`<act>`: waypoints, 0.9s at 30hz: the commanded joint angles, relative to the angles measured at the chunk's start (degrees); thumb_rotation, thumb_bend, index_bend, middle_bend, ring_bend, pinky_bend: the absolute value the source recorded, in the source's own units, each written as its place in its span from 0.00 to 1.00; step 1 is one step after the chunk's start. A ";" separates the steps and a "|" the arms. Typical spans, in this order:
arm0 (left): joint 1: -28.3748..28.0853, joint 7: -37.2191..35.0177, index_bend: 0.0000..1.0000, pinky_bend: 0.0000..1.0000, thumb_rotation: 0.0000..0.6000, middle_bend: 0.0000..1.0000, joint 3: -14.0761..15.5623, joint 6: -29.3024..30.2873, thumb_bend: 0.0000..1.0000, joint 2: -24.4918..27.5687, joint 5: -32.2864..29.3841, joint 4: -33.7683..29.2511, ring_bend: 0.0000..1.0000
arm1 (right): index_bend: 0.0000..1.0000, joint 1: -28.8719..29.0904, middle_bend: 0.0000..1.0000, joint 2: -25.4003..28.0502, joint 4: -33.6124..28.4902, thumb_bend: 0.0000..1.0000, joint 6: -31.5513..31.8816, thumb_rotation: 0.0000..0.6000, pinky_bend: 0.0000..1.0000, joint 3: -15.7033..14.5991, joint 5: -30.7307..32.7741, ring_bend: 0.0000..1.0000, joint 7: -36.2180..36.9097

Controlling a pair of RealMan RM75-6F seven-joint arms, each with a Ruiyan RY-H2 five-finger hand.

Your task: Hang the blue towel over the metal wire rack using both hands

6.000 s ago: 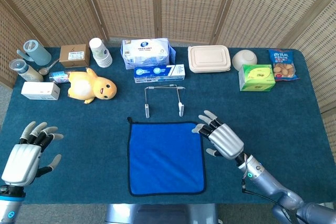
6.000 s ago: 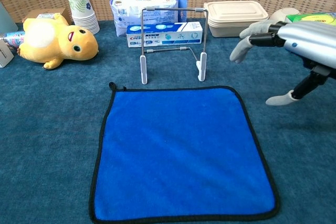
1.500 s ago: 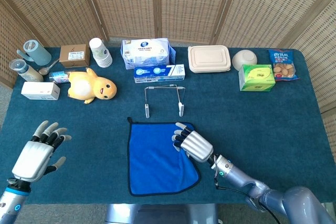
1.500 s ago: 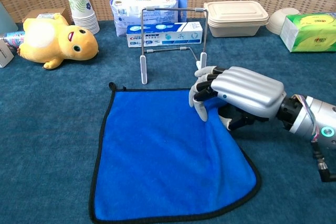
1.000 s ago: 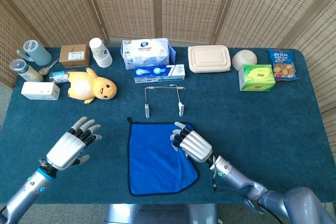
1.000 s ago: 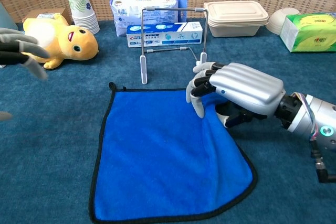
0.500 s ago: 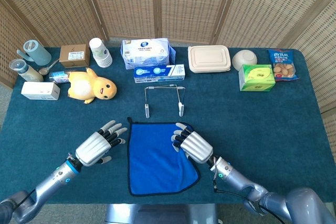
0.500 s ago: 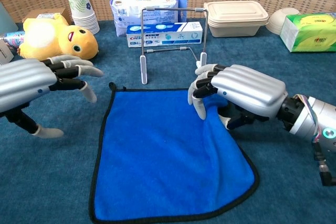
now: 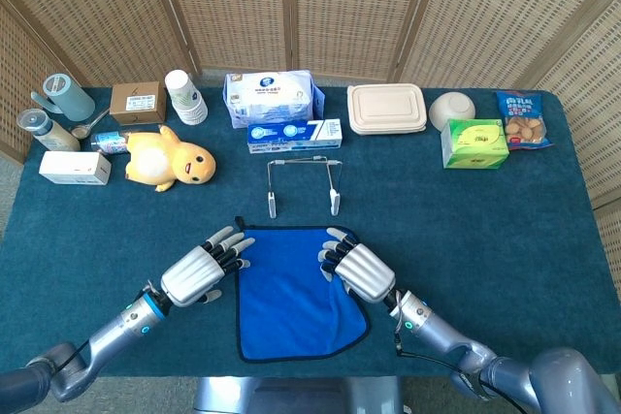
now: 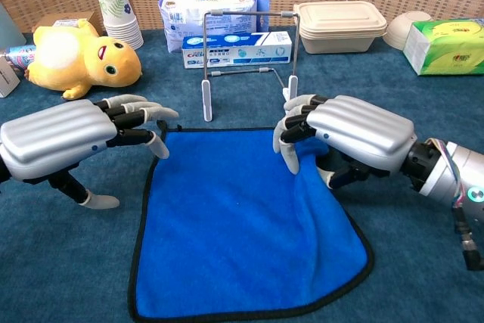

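Note:
The blue towel (image 9: 291, 298) (image 10: 242, 240) lies flat on the dark blue table, its far right corner bunched inward. My right hand (image 9: 359, 270) (image 10: 352, 138) grips that bunched corner, fingers curled over the cloth and thumb beneath. My left hand (image 9: 202, 271) (image 10: 64, 141) hovers at the towel's far left corner with its fingers spread, holding nothing; its fingertips (image 10: 159, 147) reach the black hem. The metal wire rack (image 9: 334, 203) (image 10: 249, 13) stands upright just beyond the towel's far edge, between the two hands, with nothing on it.
Behind the rack lie a toothpaste box (image 9: 294, 135) and a tissue pack (image 9: 274, 96). A yellow plush duck (image 9: 170, 160) sits far left with paper cups (image 9: 184, 94) and boxes. A lidded container (image 9: 386, 109), a bowl (image 9: 452, 107) and a green box (image 9: 473, 143) line the far right.
My left hand has swung in from the left to the towel's far left corner. The right hand has kept its hold on the far right corner with hardly any movement.

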 commanded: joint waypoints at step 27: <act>-3.19 -1.90 0.30 0.01 1.00 0.06 0.63 -1.44 0.34 -5.56 -4.56 3.27 0.00 | 0.72 -0.56 0.39 0.47 -0.25 0.47 0.09 1.00 0.16 0.24 0.37 0.27 0.28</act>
